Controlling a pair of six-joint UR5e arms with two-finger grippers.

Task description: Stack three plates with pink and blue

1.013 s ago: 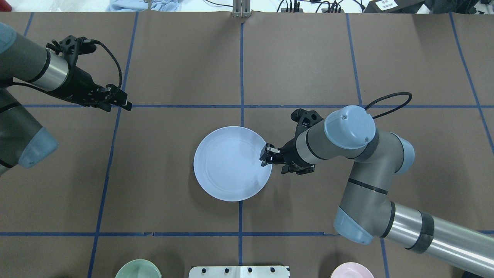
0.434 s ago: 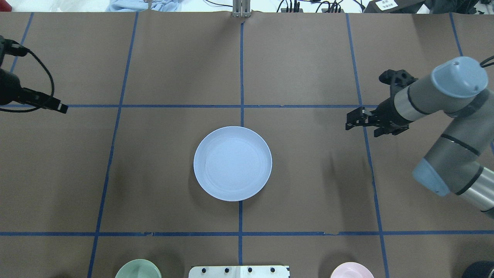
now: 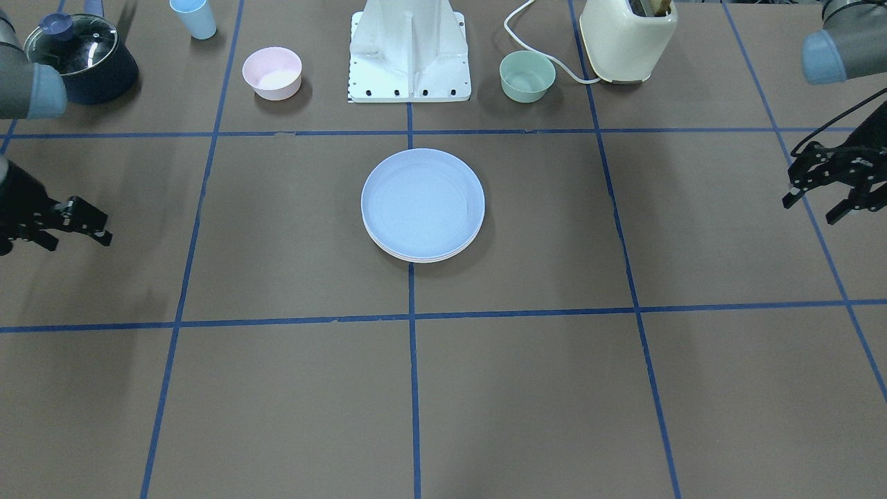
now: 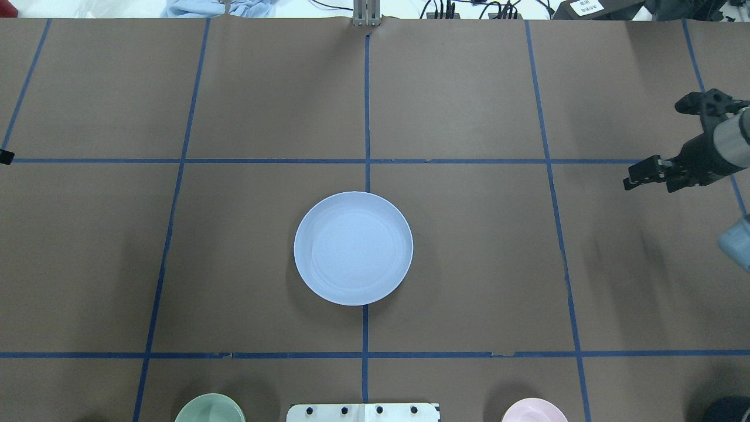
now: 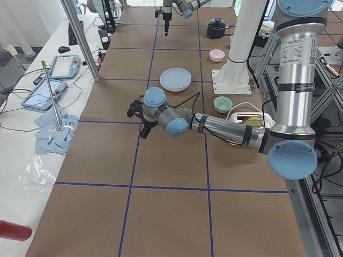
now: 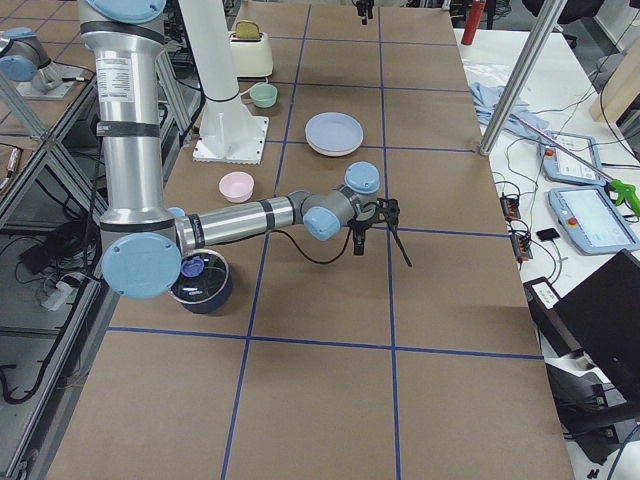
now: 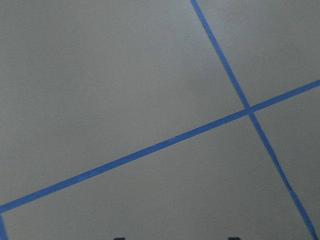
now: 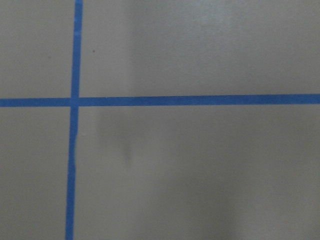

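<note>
The light blue plate [image 4: 353, 248] lies on top of a stack at the table's middle. In the front-facing view the pale rims of the lower plates [image 3: 424, 257] peek out under the blue plate [image 3: 422, 201]; their colours are hard to tell. My right gripper [image 4: 628, 179] is open and empty, far to the right of the stack; it also shows in the front-facing view [image 3: 104, 229]. My left gripper [image 3: 809, 210] is open and empty, far to the left of the stack, and only its tip [image 4: 4, 156] shows in the overhead view. The wrist views show only bare table.
Along the robot's side stand a pink bowl [image 3: 271, 72], a mint-green bowl [image 3: 527, 76], a light blue cup [image 3: 193, 17], a dark lidded pot [image 3: 80, 59], a cream toaster [image 3: 627, 38] and the white robot base [image 3: 409, 52].
My right gripper has pulled away from the blue plate's right rim to the table's far right. My left gripper has drawn back to the left edge. The plate stack has not moved.
</note>
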